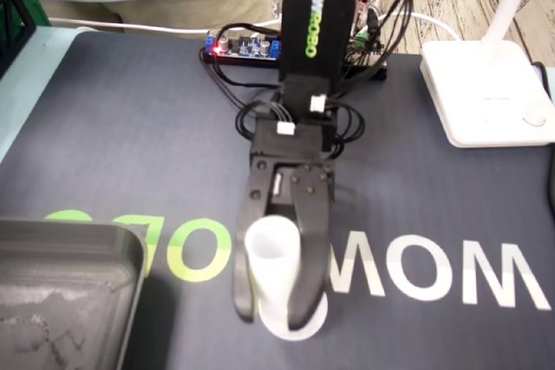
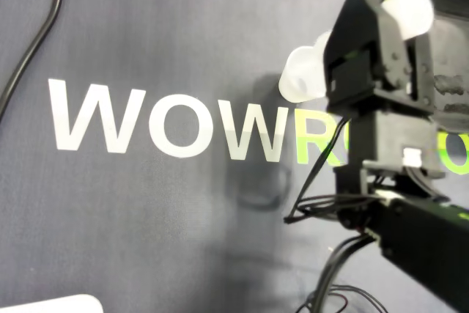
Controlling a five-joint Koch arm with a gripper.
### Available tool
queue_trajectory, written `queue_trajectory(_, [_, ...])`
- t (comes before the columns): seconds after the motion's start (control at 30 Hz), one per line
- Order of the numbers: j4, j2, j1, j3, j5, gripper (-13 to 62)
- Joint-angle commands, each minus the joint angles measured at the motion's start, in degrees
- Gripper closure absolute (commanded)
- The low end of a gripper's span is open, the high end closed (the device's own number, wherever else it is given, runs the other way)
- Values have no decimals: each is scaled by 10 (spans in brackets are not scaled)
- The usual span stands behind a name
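A translucent white plastic cup [image 1: 271, 253] stands on the dark mat [image 1: 130, 145], over the white and green lettering. My black gripper [image 1: 273, 318] reaches level, forward from the arm [image 1: 316, 15]. One finger lies against each side of a second white cup, and both touch it. In the overhead view the two cups show apart, one in the gripper and one standing beside it. The held cup is lifted off the mat.
A grey tray [image 1: 61, 283] fills the lower left corner of the fixed view. A white lamp base [image 1: 486, 93] sits at the right, and a circuit board [image 1: 243, 45] with cables sits behind the arm. A black cable [image 2: 37, 42] crosses the overhead view's upper left.
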Motion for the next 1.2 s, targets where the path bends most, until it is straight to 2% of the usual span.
queue_trajectory(0.0, [32, 50, 10, -43, 26, 466])
queue_trajectory(0.2, [250, 131, 44, -163, 159, 467])
queue_trajectory(0.37, [414, 127, 101, -303, 318, 466])
queue_trajectory(0.53, [517, 64, 179, -435, 491, 466])
queue_trajectory(0.57, [529, 31, 207, -486, 577, 466])
queue_trajectory(0.83, [533, -94, 279, -621, 860, 467])
queue_trajectory(0.87, [533, -126, 294, -644, 929, 466])
queue_trajectory(1.17, [517, -211, 317, -679, 1173, 466])
